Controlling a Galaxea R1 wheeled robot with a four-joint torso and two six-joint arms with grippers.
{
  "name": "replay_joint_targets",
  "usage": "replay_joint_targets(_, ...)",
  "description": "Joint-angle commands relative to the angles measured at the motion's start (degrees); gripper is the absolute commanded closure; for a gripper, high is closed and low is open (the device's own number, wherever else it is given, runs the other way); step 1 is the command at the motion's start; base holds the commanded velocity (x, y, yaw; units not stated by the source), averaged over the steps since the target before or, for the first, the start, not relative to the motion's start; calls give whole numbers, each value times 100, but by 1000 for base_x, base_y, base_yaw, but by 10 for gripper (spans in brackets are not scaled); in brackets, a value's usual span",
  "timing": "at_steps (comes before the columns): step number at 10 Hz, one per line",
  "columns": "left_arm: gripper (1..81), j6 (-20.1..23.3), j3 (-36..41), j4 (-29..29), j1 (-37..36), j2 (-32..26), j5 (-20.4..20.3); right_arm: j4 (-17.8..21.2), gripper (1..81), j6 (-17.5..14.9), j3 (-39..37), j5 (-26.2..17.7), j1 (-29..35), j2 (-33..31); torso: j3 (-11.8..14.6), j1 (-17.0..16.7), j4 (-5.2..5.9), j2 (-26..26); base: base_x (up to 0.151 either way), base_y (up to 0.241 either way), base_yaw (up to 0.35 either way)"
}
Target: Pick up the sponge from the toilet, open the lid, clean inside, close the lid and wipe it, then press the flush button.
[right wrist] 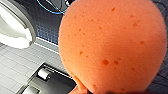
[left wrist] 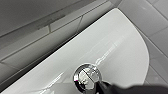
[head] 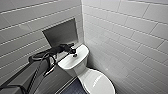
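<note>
Head view: left arm (head: 37, 65) extended in from the left, left gripper (head: 72, 51) low over the tank top (head: 80, 53) of the toilet (head: 96, 81), near its middle. Lid (head: 100, 83) down on the bowl. White tiled walls (head: 125, 37) on both sides. Grey niche (head: 61, 32) recessed in the wall behind the arm. Dark floor (head: 73, 89) beside the bowl.

Added by the left wrist view: flush button (left wrist: 87, 76) close up, a round chrome disc with a split line across it, set in the glossy white tank top. Dark tip of the left gripper just above the disc's edge. Released or clenched: cannot be told from either view.

Added by the right wrist view: sponge (right wrist: 112, 45), orange-red and pitted, right up against the camera. Suspended clear of the dark small-tiled floor well behind it. Right gripper therefore taken as grasping the sponge, with the grip itself hidden behind the sponge body. Also in this view:
- a curved white part of the toilet, seen from the side
- white wall tiles
- a grey recess (right wrist: 50, 82) holding a roll-shaped item (right wrist: 43, 73)
</note>
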Motion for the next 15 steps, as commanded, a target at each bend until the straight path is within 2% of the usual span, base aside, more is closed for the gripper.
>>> replay_joint_targets(1,811,15,-127,57,-1021,83,13,-117,811,-25,84,-100,-202,79,2,0,0,0,0,0,0)
replay_joint_targets(5,811,15,-127,170,-977,83,-66,-117,811,-25,128,-100,-211,79,-57,5,0,6,0,0,0)
replay_joint_targets(7,811,15,-135,294,-890,109,-268,-117,811,-25,128,-100,-228,87,-449,5,0,6,0,0,0)
replay_joint_targets(8,811,15,-135,294,-854,127,-347,-117,811,-25,119,-100,-237,87,-289,5,0,6,0,0,0)
replay_joint_targets(9,811,15,-135,303,-828,153,-347,-117,811,-25,128,-100,-228,87,-277,2,0,6,0,0,0)
replay_joint_targets(11,811,24,-127,303,-732,188,-382,-117,811,-25,128,-91,-237,87,-398,7,0,11,0,0,0)
replay_joint_targets(15,811,24,-127,417,-600,197,-453,-117,811,-25,128,-91,-237,105,-405,7,0,11,0,0,0)
